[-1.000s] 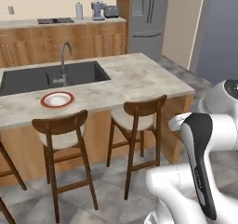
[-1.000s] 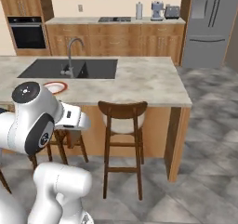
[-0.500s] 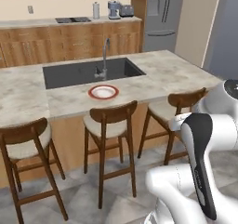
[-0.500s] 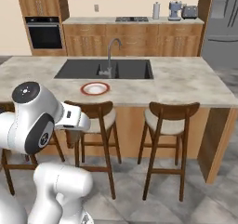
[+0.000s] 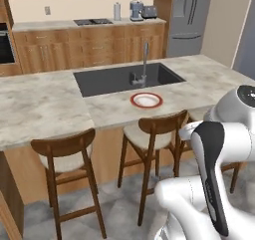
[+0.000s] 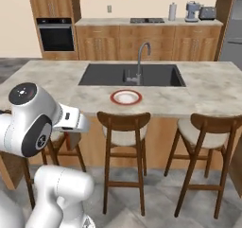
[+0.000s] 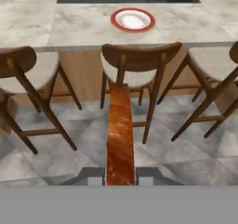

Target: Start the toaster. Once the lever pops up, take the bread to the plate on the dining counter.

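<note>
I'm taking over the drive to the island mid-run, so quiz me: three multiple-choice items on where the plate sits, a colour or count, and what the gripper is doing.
1. Where is the plate?
A. on the dining counter, in front of the sink
B. on a stool
C. inside the sink

2. What colour is the plate's rim?
A. blue
B. red
C. black

3. What is the gripper doing?
A. open, empty
B. shut on the bread
C. shut on a cup

Answers: 1 A, it rests on the marbled top by the basin's near edge. 2 B, a red ring surrounds the white centre. 3 B, the hand view shows the brown slice edge-on between the fingertips.
</note>
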